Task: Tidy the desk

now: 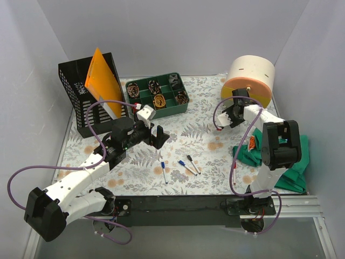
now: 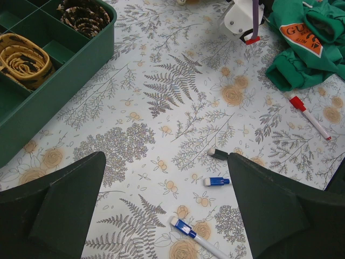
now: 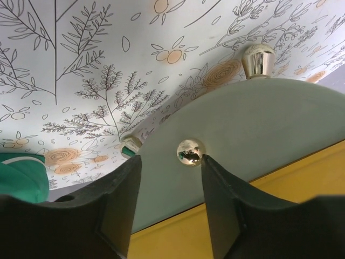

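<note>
Desk beneath spread left claw, right claw straddling gold knob

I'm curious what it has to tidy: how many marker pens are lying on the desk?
4. Front middle of the desk: left blue marker, right blue marker, black marker. A red marker lies beside the green cloth. More could hide under it.

Fern-printed desk with tray, mesh rack, markers, cloth, round box

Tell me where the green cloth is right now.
In the top view, the green cloth lies crumpled on the right side of the desk, beside the right arm, nearer than the round cream box.
</note>
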